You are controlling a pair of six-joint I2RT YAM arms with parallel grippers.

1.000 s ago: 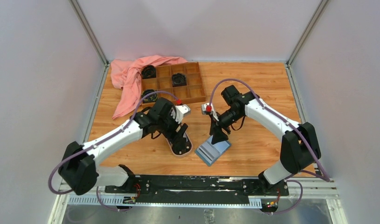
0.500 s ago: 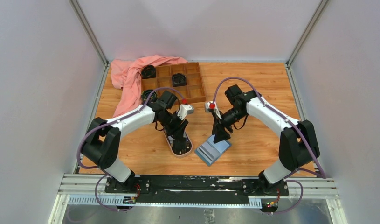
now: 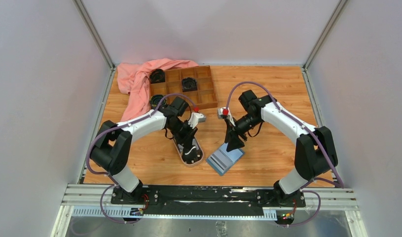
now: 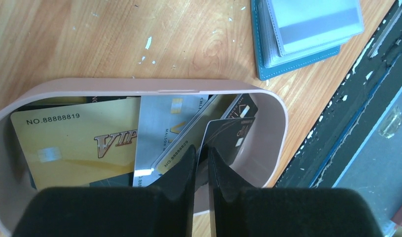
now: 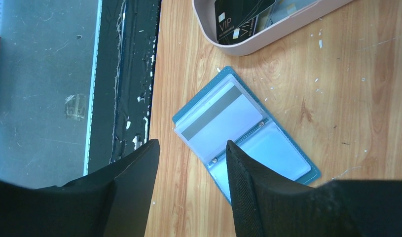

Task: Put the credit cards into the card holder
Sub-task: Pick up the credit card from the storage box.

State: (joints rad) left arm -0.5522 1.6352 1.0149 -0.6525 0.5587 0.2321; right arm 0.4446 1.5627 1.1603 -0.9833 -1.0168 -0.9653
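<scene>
Top view: L arm bent at the elbow, forearm angled down, left gripper (image 3: 190, 148) dipped into the pink dish (image 3: 184, 159). R arm arches in from the dish's right. The right gripper (image 3: 233, 144) points down over the far edge of the card holder (image 3: 225, 159), which lies open on the table (image 3: 268, 89) just right of the dish.

Left wrist: fingers (image 4: 181, 173) nearly together inside the dish, pinching an upturned black card (image 4: 230, 138). It looks gripped, tho contact is partly hidden. Other credit cards lie flat in the dish: gold card (image 4: 75, 140), silver card (image 4: 159, 121).

Right wrist: fingers (image 5: 132, 182) wide apart w/ nothing between, over the holder's open sleeves, dish beyond.
</scene>
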